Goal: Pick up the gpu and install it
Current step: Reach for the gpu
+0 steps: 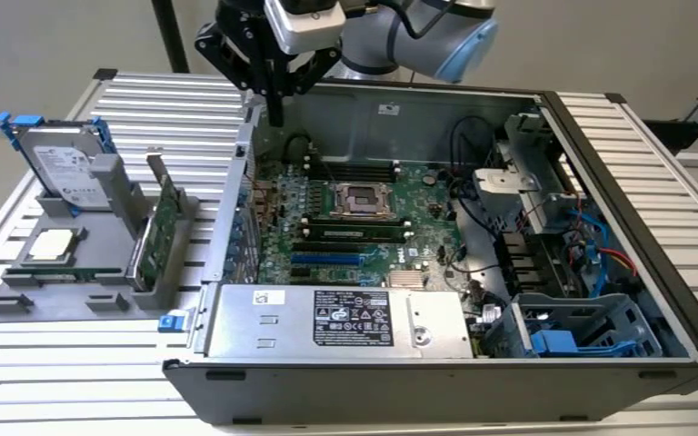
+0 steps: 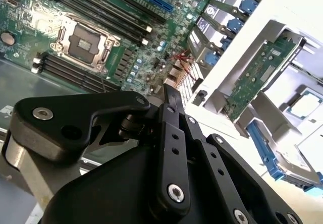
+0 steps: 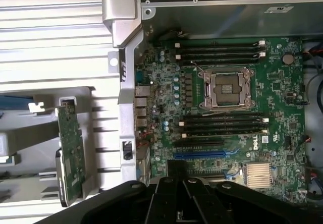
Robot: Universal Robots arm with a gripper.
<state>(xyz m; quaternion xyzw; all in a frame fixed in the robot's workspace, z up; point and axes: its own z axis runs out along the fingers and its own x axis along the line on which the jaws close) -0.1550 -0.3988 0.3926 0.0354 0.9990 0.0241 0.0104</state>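
The gpu (image 1: 161,227) is a thin green card standing on edge in a grey holder (image 1: 76,291), on the exterior view's left of the open computer case (image 1: 446,381). It also appears in both wrist views (image 2: 252,80) (image 3: 69,148). My gripper (image 1: 276,114) hangs shut and empty above the case's far left wall, well apart from the gpu. Its black fingers are pressed together in both wrist views (image 2: 169,90) (image 3: 176,164). The motherboard (image 1: 349,218) lies inside the case, and its blue slot (image 1: 324,258) (image 3: 199,154) is bare.
A silver hard drive with blue rails (image 1: 64,163) and a processor chip (image 1: 52,245) sit in the same holder. Inside the case are a power supply (image 1: 337,318), a drive cage (image 1: 580,327) and loose cables (image 1: 592,236). The ribbed table (image 1: 58,363) surrounds everything.
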